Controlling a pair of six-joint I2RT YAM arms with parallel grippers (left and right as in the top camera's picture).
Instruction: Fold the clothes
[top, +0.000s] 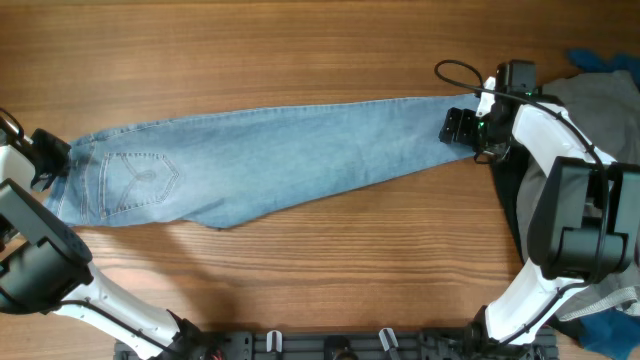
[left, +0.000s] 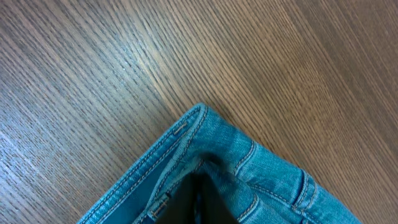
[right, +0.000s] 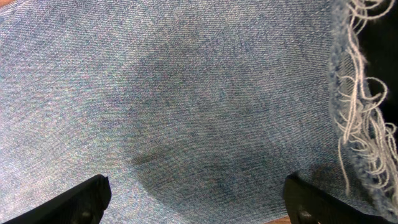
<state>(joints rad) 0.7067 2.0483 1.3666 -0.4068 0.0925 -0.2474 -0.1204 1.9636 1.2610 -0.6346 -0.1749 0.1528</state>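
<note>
Your left gripper (top: 48, 158) is clamped shut on the jeans (top: 270, 160) at a corner of the waistband (left: 186, 134). Its dark finger (left: 193, 202) sits buried in the denim fold, with bare wooden table (left: 93, 74) beyond the tip. Your right gripper (top: 462, 127) stands wide open. Its fingers (right: 84, 198) are spread far apart, flat leg denim lies between and beneath them, and they grip nothing. The frayed hem (right: 360, 124) runs just outside one of those fingers. The jeans lie stretched flat across the table from one gripper to the other, back pocket (top: 138, 180) facing up near your left fingers.
</note>
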